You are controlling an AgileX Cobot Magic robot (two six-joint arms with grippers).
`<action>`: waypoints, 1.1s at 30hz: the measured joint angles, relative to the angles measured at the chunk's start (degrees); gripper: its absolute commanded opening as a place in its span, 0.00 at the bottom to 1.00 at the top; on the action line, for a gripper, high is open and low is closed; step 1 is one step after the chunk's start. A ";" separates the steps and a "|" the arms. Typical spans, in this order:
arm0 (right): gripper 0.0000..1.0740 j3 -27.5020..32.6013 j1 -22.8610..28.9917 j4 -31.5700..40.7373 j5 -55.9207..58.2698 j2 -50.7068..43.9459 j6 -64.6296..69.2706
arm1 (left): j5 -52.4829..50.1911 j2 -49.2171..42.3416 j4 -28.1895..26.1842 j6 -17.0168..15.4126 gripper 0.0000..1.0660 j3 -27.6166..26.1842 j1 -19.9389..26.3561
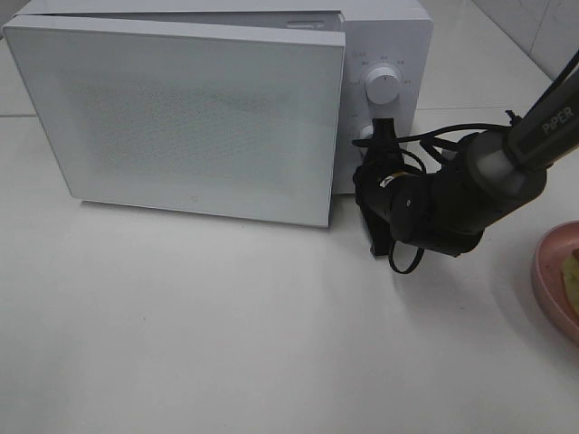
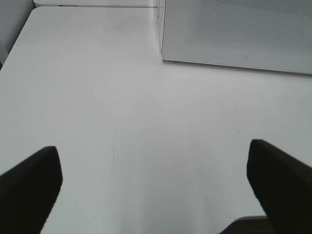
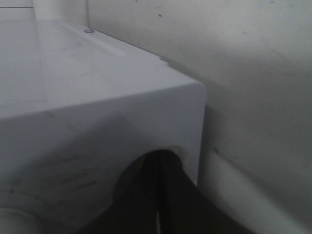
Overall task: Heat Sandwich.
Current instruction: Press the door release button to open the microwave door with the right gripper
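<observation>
- Starting with the left gripper [image 2: 152, 156]: its fingers are spread wide with nothing between them, just bare table [image 2: 146, 97] below. The microwave [image 1: 389, 36] sits ahead of it and off to one side, well apart. No sandwich anywhere near this one.
- Next over, the microwave door [image 1: 181, 117] fills the upper left of the high view. Its free edge ends right by the knobs [image 1: 384, 88].
- The right gripper [image 3: 160, 175] is pinched fully closed with nothing in it, tips pressed up against the white casing at that door edge, just beside the lower knob. My read is it's dealing with the door, not the food yet.
- The sandwich [image 1: 572, 269] is on the pink plate [image 1: 552, 271], well apart from the right gripper, out to its side and back away from the microwave. So the right arm is clearly the nearer one, and it'd have to pull back and swing outward to get there.
- Only a sliver of bread shows at the frame edge, so honestly I can't tell which way its long axis runs.
</observation>
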 measured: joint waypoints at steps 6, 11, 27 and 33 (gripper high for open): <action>0.00 -0.69 -0.06 0.86 1.09 0.00 -0.29 | 0.00 0.00 0.00 0.00 0.92 0.00 0.00; 0.00 -0.69 -0.06 0.97 1.15 0.00 -0.29 | 0.00 0.00 0.00 0.00 0.92 0.00 0.00; 0.00 -0.92 -0.23 0.97 2.23 0.00 -0.29 | 0.00 0.00 0.00 0.00 0.92 0.00 0.00; 0.00 -0.92 -0.52 0.74 3.67 -0.63 -0.29 | 0.00 0.00 0.00 0.00 0.92 0.00 0.00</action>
